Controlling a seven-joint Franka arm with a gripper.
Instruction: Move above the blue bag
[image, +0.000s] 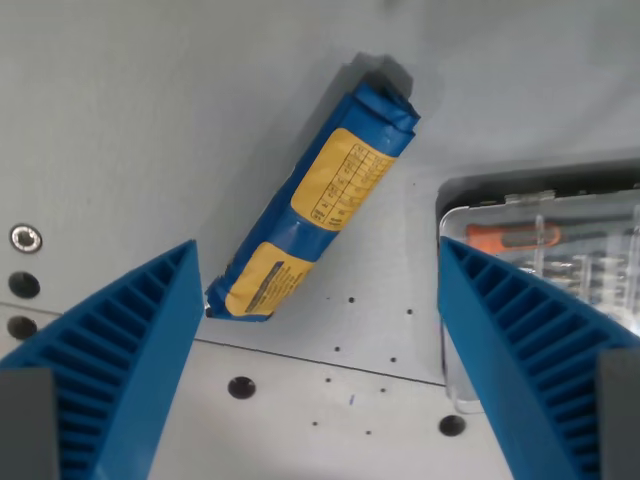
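Glossy blue film with yellow labels: the blue bag (318, 205) lies diagonally on the grey table (150, 110), between my fingers and nearer the wrist view's left one. I judge it light, soft, crinkly and slippery; best pinched across its narrow middle. Gripper (320, 290) spread wide, holding nothing. A clear plastic case (545, 235) sits at the right.

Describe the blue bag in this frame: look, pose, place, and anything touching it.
The blue bag is a long, narrow packet of glossy blue wrapping with two yellow printed labels, text too small to read. It lies flat on the grey table, running diagonally from lower left to upper right of the wrist view, its upper end folded and crumpled. It sits between the open claw fingers, nearer the left one; nothing but the table touches it.
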